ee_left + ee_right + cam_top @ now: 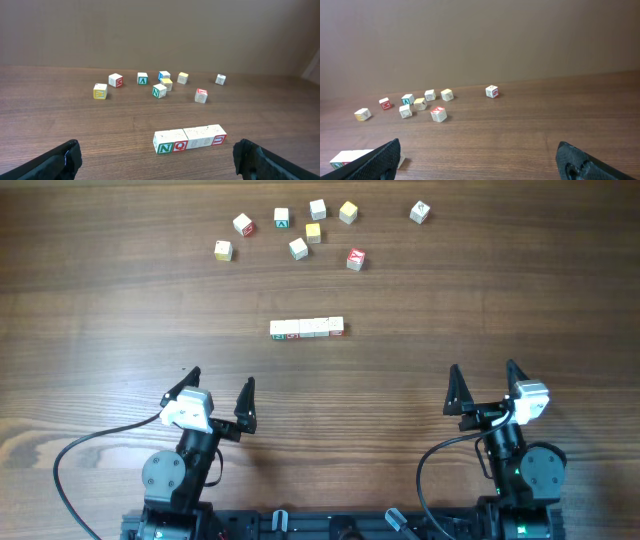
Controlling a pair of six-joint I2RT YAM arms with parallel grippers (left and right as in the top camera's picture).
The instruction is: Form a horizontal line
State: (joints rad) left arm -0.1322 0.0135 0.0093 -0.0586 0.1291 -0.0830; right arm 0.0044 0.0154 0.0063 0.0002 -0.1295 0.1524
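The horizontal line [307, 328] is a short row of five small whitish cubes touching side by side at the table's middle. In the left wrist view [190, 139] its front faces read N, Q, 8, 9 and a red letter. In the right wrist view most of it [347, 157] shows at the lower left, partly behind a finger. My left gripper [219, 400] is open and empty, near the front edge, well short of the row. My right gripper [485, 388] is open and empty at the front right, apart from all cubes.
Several single cubes lie scattered at the far side: a yellow-edged one [223, 250], one with red print [355, 259], a yellow one [347, 213] and a lone one far right [419, 213]. They also show in the left wrist view [159, 90] and right wrist view [438, 114].
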